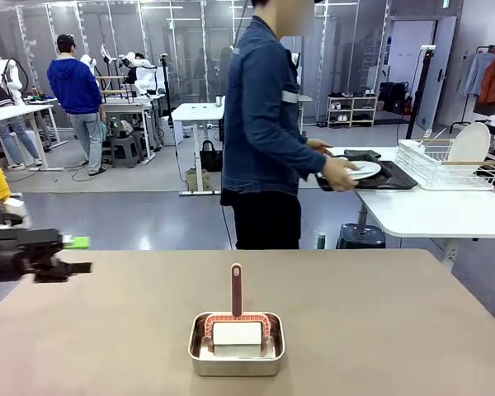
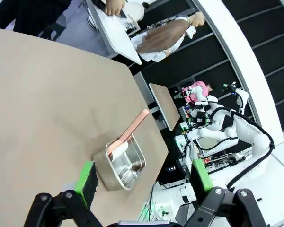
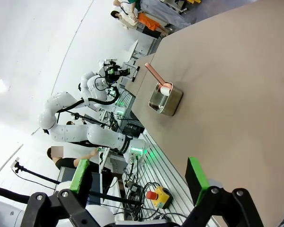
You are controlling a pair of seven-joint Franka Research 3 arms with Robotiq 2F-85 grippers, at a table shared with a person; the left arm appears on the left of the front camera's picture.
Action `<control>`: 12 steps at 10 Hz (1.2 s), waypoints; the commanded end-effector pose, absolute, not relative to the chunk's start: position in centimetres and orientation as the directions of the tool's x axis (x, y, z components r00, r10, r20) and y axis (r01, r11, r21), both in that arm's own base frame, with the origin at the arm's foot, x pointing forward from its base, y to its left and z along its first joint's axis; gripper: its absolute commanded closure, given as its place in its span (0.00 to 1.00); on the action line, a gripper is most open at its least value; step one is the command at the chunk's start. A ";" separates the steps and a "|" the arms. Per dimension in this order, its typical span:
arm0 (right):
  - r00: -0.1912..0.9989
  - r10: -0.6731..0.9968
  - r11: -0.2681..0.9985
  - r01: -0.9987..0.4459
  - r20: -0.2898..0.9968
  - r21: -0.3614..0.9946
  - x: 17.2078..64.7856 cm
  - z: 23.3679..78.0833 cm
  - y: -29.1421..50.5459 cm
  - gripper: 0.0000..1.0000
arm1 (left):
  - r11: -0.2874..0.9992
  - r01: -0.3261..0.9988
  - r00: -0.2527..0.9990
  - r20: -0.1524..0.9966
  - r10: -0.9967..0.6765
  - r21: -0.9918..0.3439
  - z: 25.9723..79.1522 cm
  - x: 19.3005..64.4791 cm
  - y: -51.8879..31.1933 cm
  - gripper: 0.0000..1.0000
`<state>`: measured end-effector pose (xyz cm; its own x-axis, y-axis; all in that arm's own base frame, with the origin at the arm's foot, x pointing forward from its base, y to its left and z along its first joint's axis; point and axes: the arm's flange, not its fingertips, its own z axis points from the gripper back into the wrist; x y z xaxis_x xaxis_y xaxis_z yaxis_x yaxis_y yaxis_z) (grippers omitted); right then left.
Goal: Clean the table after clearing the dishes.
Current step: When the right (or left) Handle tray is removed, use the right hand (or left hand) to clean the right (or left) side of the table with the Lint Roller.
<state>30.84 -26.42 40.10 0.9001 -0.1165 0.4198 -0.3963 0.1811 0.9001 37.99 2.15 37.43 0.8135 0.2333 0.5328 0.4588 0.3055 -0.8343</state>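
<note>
Front view has the desk [image 1: 379,330] bare of dishes. The person stands at its far side, turned toward a white desk [image 1: 429,214], with a hand [image 1: 340,173] on a plate [image 1: 365,170] that sits on a dark tray [image 1: 392,178] at that white desk's edge, near a dish rack [image 1: 445,165]. I cannot tell whether the tray is set down or held. So I judge the clearing to be at its end and the cleaning not yet begun. What is left on the desk is a steel pan [image 1: 235,367] near my side, around the middle, with a roller [image 1: 237,333] lying in it and its pink handle [image 1: 236,289] rising over the far rim. My left end effector [image 1: 78,254] hangs at the desk's left edge, fingers spread and empty. The left wrist view looks past it [image 2: 142,177] at the pan [image 2: 125,168], well apart. My right end effector [image 3: 137,174] is spread and empty too. The next move, I judge, calls for reaching to the handle, closing squarely on it and lifting the roller clear of the pan without tipping it.
</note>
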 end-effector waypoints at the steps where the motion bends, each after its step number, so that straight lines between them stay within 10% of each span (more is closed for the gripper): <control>1: 0.895 -0.097 0.179 -0.415 0.435 0.892 30.5 40.2 -26.4 0.00 | 0.350 0.462 0.812 0.547 0.203 -0.815 37.3 34.2 -6.1 0.00; 12: 0.895 -0.097 0.179 -0.415 0.435 0.892 30.5 40.2 -26.4 0.00 | 0.458 0.635 0.717 0.696 -0.048 -0.622 37.7 41.8 -23.3 0.00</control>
<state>30.86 -26.44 40.12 0.9001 -0.1157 0.4201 -0.3968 0.1804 0.9000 40.90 -22.10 38.48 0.7428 -0.0534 0.6673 0.6175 0.4398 -0.6521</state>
